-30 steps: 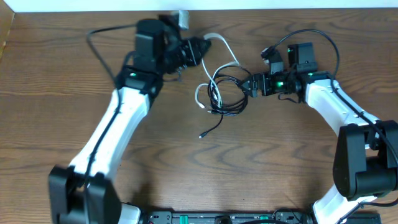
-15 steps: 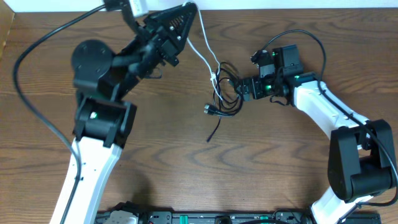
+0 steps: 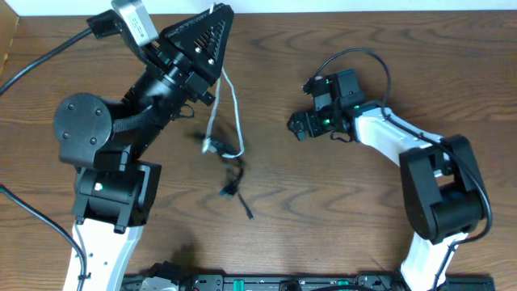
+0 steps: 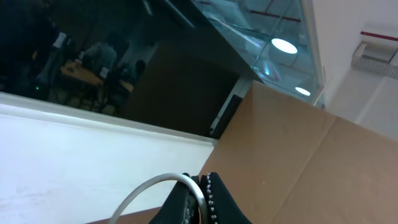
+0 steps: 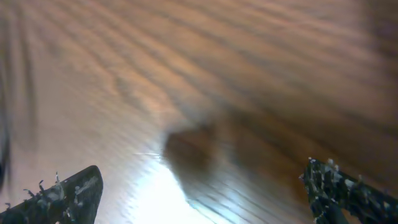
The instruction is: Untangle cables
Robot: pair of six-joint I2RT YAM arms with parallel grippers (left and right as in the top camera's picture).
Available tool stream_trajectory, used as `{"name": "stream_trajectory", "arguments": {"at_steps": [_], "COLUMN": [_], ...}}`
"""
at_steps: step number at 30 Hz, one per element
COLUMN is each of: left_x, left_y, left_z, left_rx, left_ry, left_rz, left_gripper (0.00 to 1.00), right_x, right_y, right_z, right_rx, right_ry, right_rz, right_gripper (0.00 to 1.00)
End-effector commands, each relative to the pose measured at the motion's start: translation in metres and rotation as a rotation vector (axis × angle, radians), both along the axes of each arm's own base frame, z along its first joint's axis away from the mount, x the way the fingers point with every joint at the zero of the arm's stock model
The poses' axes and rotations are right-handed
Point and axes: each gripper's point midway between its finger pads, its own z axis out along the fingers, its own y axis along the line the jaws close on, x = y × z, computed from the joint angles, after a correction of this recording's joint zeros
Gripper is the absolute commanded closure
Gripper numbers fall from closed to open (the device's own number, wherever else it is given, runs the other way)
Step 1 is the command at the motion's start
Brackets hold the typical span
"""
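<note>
My left gripper (image 3: 218,12) is raised high over the table's far edge, shut on the white cable (image 3: 234,109). In the left wrist view that cable (image 4: 146,190) arcs out from between the closed fingers (image 4: 214,199). The cord hangs down to a small loop and plug (image 3: 214,145). Thin black cable (image 3: 233,184) dangles from that loop, its free end (image 3: 247,212) hanging above the wood. My right gripper (image 3: 297,128) sits low over the table to the right, open and apart from the cables. Only blurred wood shows between its fingertips (image 5: 62,193).
Thick black cords (image 3: 36,56) run from the left arm's wrist, and another one (image 3: 359,55) loops over the right arm. A white wall strip (image 3: 363,6) borders the table's far edge. The arm bases (image 3: 266,283) line the near edge.
The left arm has lifted the white cable higher and swung it left. The black cable has come away from the right gripper and now hangs left of it. The right gripper shifted left.
</note>
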Motion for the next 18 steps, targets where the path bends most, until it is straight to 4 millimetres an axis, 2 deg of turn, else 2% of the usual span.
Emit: {"name": "stream_trajectory", "arguments": {"at_steps": [1, 4, 9, 15, 18], "left_x": [0.001, 0.007, 0.02, 0.024, 0.026], "left_y": [0.003, 0.006, 0.017, 0.02, 0.019], "left_z": [0.007, 0.005, 0.006, 0.022, 0.025], "left_rx": [-0.015, -0.023, -0.098, -0.232, -0.245], "left_ry": [-0.009, -0.003, 0.046, 0.045, 0.023], "left_rz": [0.013, 0.036, 0.1, 0.064, 0.059], "left_gripper": [0.92, 0.93, 0.93, 0.93, 0.93], "right_x": [-0.015, -0.021, -0.023, -0.023, -0.034], "right_y": [0.031, 0.042, 0.046, 0.048, 0.058], "right_z": [0.017, 0.03, 0.037, 0.039, 0.051], "right_rx": [0.172, 0.277, 0.319, 0.328, 0.414], "right_ry": [0.025, 0.038, 0.038, 0.033, 0.04], "right_rz": [0.126, 0.186, 0.212, 0.218, 0.296], "right_gripper": [0.01, 0.01, 0.01, 0.01, 0.01]}}
